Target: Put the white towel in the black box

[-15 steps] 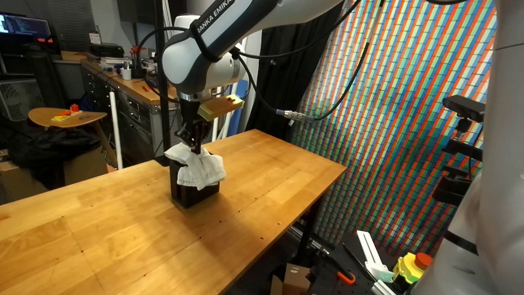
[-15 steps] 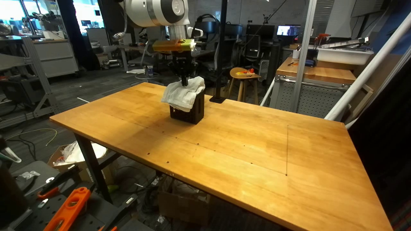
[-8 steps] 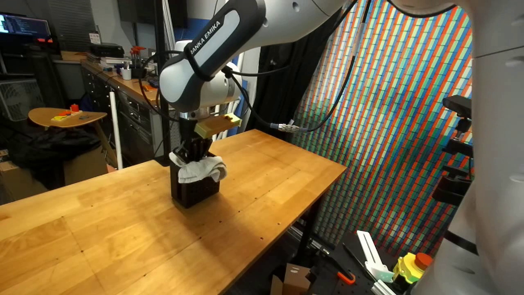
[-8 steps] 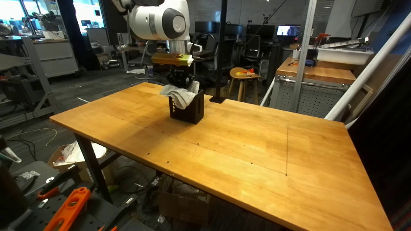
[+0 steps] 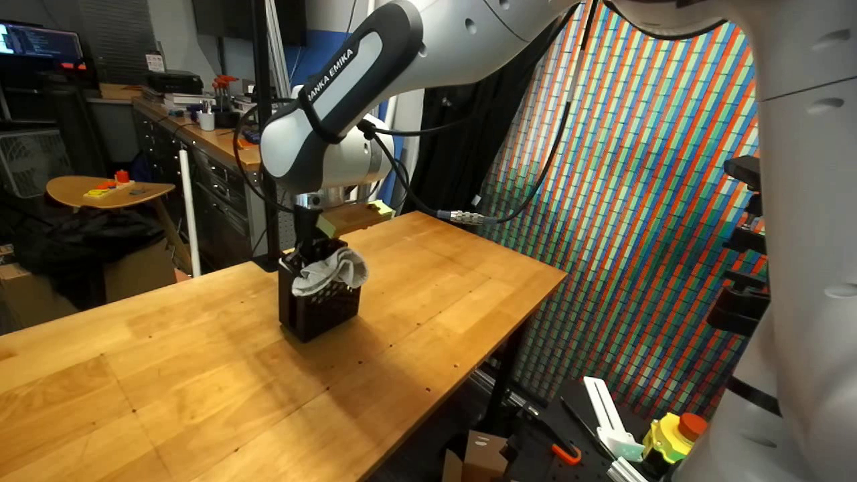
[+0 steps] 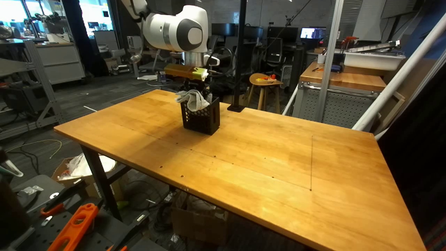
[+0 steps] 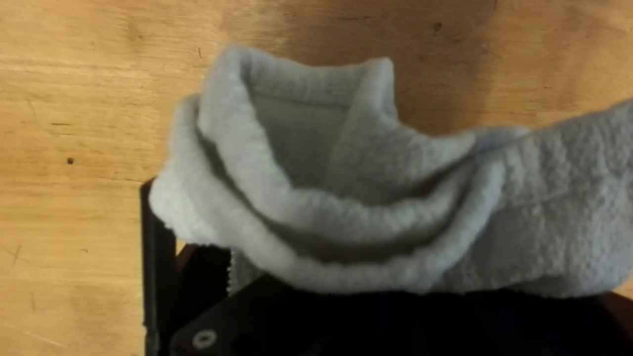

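Note:
The black box (image 5: 321, 314) stands upright on the wooden table and shows in both exterior views (image 6: 202, 122). The white towel (image 5: 331, 271) lies bunched in the box's top, with a fold still over the near rim; it also shows in an exterior view (image 6: 193, 100). In the wrist view the towel (image 7: 395, 148) is loosely folded, and a box wall (image 7: 151, 257) shows at the left. My gripper (image 6: 195, 85) points down into the box opening, against the towel. Its dark body (image 7: 376, 321) fills the bottom of the wrist view. Its fingertips are hidden by towel and box.
A black pole (image 6: 240, 52) on a flat base (image 6: 235, 108) rises from the table edge close to the box. The wooden table (image 5: 201, 375) extends around the box. A workbench (image 5: 234, 150) and a stool (image 5: 107, 191) stand behind.
The arm has moved down, taking the gripper from above the box into its opening. The towel has sunk with it, and less of it hangs over the box's side.

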Action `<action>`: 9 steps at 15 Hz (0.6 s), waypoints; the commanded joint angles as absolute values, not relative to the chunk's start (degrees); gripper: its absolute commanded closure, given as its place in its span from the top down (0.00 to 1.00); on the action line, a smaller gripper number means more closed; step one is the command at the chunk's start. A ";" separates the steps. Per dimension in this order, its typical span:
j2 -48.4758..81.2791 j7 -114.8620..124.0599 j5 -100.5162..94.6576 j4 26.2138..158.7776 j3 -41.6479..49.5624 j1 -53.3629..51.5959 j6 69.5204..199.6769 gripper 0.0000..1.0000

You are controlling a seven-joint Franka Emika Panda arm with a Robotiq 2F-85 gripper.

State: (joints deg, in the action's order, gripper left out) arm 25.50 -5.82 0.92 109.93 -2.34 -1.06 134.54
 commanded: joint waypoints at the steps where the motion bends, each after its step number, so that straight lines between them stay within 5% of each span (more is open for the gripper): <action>1: 25.43 -6.77 1.99 110.55 -3.11 -0.44 135.28 0.11; 9: 19.63 -3.61 -5.24 108.72 -1.04 -2.75 131.40 0.11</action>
